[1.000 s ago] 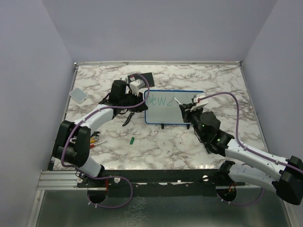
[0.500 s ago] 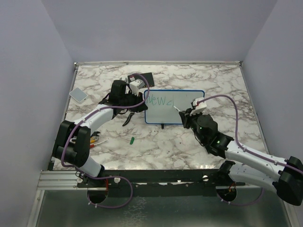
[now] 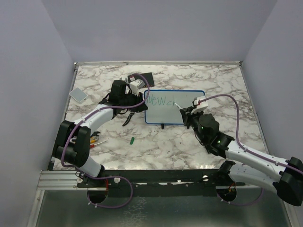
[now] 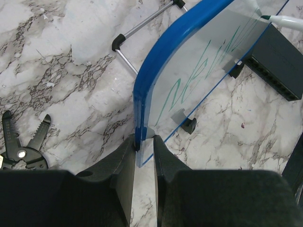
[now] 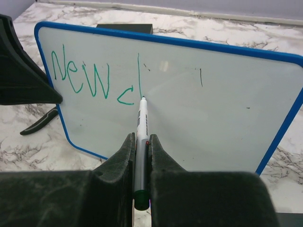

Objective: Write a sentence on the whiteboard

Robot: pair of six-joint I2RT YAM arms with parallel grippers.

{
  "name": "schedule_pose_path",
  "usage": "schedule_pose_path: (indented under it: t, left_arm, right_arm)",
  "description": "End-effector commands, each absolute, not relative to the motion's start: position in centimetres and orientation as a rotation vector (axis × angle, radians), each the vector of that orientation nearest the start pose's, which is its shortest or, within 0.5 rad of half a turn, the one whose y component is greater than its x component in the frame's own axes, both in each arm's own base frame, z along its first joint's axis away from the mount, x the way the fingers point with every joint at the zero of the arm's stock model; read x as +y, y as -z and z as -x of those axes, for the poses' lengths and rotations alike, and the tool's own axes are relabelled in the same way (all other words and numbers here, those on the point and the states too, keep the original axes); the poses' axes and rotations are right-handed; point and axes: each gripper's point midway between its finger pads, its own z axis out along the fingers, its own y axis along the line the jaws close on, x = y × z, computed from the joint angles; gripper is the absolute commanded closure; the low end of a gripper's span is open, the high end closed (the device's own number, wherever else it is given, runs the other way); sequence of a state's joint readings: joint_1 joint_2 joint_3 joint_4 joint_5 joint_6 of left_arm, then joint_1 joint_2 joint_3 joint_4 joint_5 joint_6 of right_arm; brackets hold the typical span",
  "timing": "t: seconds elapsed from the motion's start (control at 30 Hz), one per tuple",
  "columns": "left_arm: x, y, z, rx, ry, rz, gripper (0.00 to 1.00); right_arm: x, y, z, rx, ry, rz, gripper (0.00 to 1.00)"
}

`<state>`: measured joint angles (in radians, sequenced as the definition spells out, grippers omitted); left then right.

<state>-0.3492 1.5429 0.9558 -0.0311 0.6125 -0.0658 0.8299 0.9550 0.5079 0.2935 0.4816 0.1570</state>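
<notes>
One whiteboard (image 3: 163, 113) — left jaws pinch its blue edge, right jaws clamp one marker (image 5: 141, 123). Nearby: one black box (image 4: 277, 61) behind it, one pliers (image 4: 21, 153), one green cap (image 3: 133, 140).

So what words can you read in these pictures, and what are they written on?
"New": green handwriting on the whiteboard.
"c" and one upright stroke: an unfinished second word just after it, at the tip of the marker.
Small dark print on the marker's barrel: too small to read.
Nothing else in these views can be read.
</notes>
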Motion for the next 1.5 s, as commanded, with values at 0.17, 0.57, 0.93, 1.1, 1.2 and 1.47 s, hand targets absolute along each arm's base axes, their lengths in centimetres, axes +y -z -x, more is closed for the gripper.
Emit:
schedule_pose_path:
  t: [0.17,0.57,0.93,1.1,1.2,1.47]
  left_arm:
    - [-23.7,-14.6,-34.3,2.062,0.907,-0.680,0.79]
    - [-23.7,-14.6,-34.3,2.062,0.907,-0.679,0.79]
    - [-23.7,-14.7,-34.3,2.060,0.905,-0.679,0.79]
    - [-23.7,-14.6,-34.3,2.063,0.904,-0.679,0.79]
    - [-23.7,-14.7,-34.3,2.062,0.904,-0.678,0.79]
    - [-23.7,-14.7,-34.3,2.061,0.901,-0.678,0.79]
  right_arm:
    - [18.6,-23.5,-29.5,1.616,-0.268,0.126,0.99]
    - [18.3,-19.8,-28.4,1.727,-0.269,0.142,1.00]
    - [18.7,-17.2,-27.8,1.795,-0.291,0.164,0.99]
    - [18.6,-18.4,-27.8,1.763,-0.304,0.160,0.99]
    - [18.9,-20.2,-27.5,1.714,-0.345,0.175,0.99]
    - [18.0,-22.4,-27.6,1.675,-0.331,0.134,0.99]
